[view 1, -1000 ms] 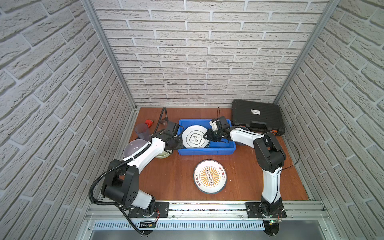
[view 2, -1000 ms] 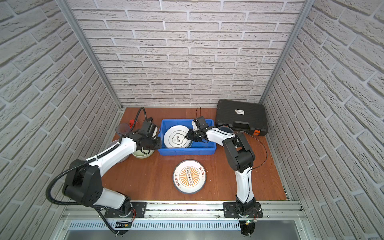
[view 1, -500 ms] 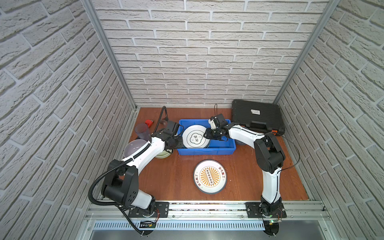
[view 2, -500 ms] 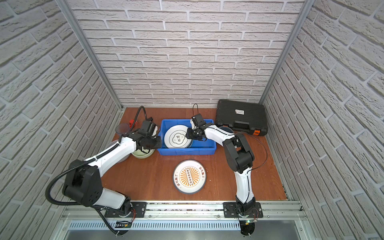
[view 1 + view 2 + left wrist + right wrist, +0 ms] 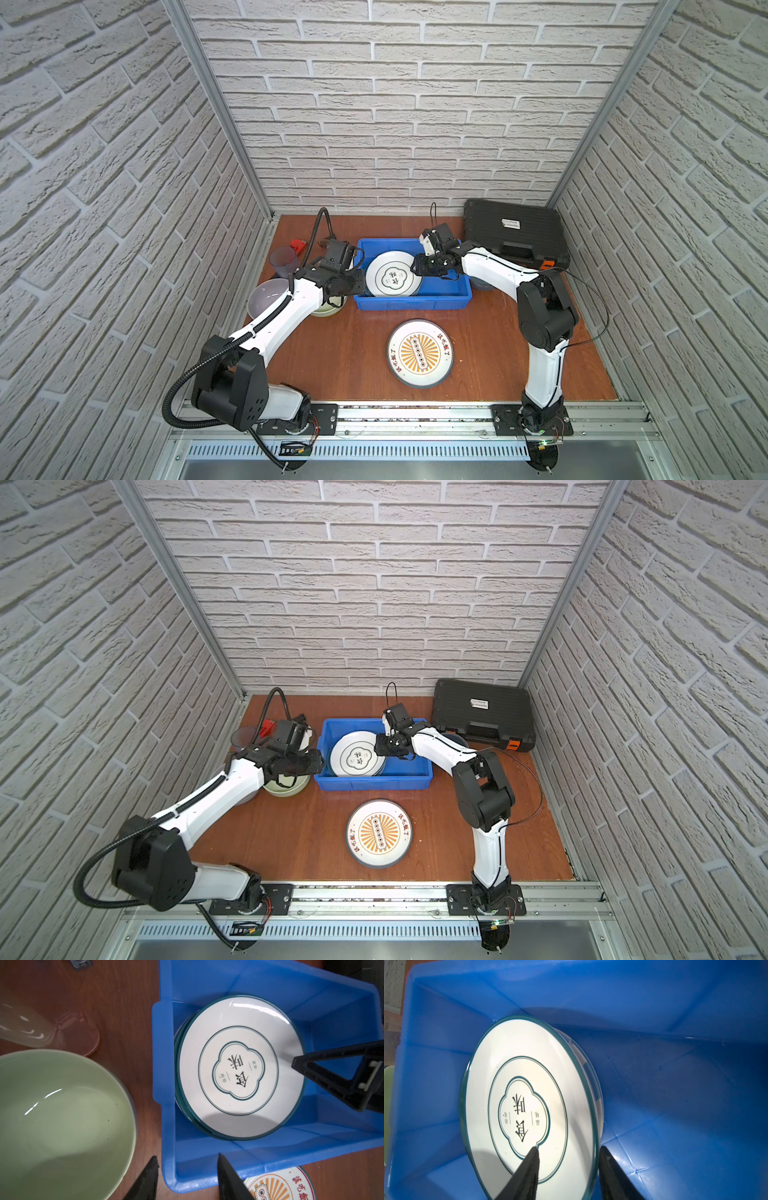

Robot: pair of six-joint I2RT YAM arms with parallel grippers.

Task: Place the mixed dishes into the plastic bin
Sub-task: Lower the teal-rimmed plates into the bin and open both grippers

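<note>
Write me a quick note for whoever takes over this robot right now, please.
Left gripper: open, at the left end of the blue bin, holding nothing.
Right gripper: open, fingers either side of the teal-rimmed plate rim.
Done: that plate lies in the bin on another plate.
Left to do: orange sunburst plate, pale green bowl, lavender bowl, tumbler, dark blue bowl, all on the table.

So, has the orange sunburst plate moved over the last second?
No. The orange sunburst plate lies in the same spot on the table, just in front of the blue bin.

Dark bowl (image 5: 482, 286) half behind right arm (image 5: 492, 266)
</note>
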